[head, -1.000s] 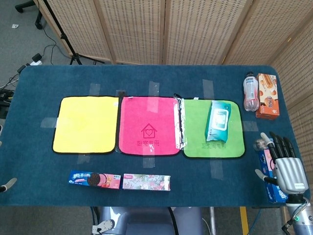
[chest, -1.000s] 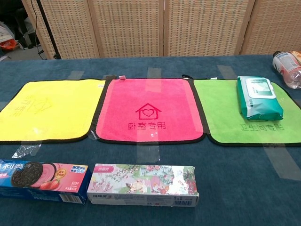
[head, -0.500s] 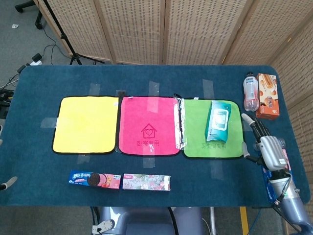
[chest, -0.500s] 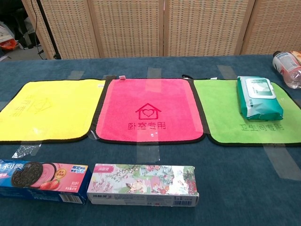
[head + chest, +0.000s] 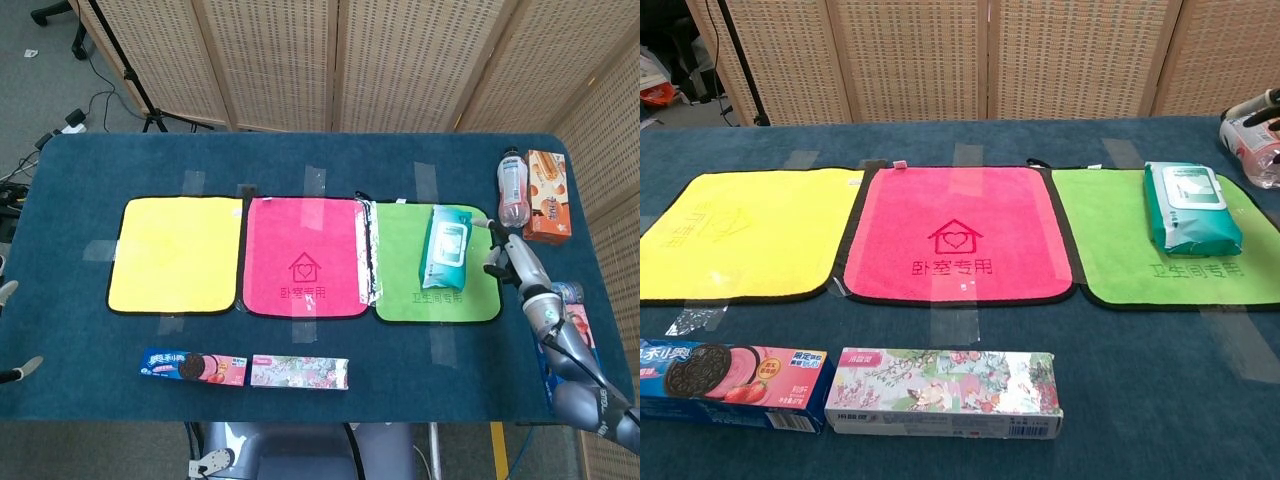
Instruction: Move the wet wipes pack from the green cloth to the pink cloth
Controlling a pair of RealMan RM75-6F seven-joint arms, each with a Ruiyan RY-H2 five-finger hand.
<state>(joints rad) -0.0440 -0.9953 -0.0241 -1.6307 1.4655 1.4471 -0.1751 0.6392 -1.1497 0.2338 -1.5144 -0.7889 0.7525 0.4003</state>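
The teal wet wipes pack (image 5: pixel 446 246) lies flat on the right half of the green cloth (image 5: pixel 405 270), also seen in the chest view as wipes pack (image 5: pixel 1189 208) on green cloth (image 5: pixel 1120 240). The pink cloth (image 5: pixel 305 257) (image 5: pixel 958 235) sits bare just to its left. My right hand (image 5: pixel 514 262) hovers at the green cloth's right edge, fingers stretched out and apart, holding nothing, a short gap from the pack. Only its tip (image 5: pixel 1252 107) shows in the chest view. Of my left hand, just fingertips (image 5: pixel 24 368) peek in at the left frame edge.
A water bottle (image 5: pixel 512 188) and an orange box (image 5: pixel 546 195) stand at the back right. A blue packet (image 5: pixel 560 375) lies under my right arm. A yellow cloth (image 5: pixel 177 254) is at the left. A cookie box (image 5: pixel 192 367) and a floral box (image 5: pixel 300 373) line the front edge.
My right hand has travelled from the table's front right corner up and leftward to the green cloth's right edge, turning edge-on. The wipes pack has not moved.
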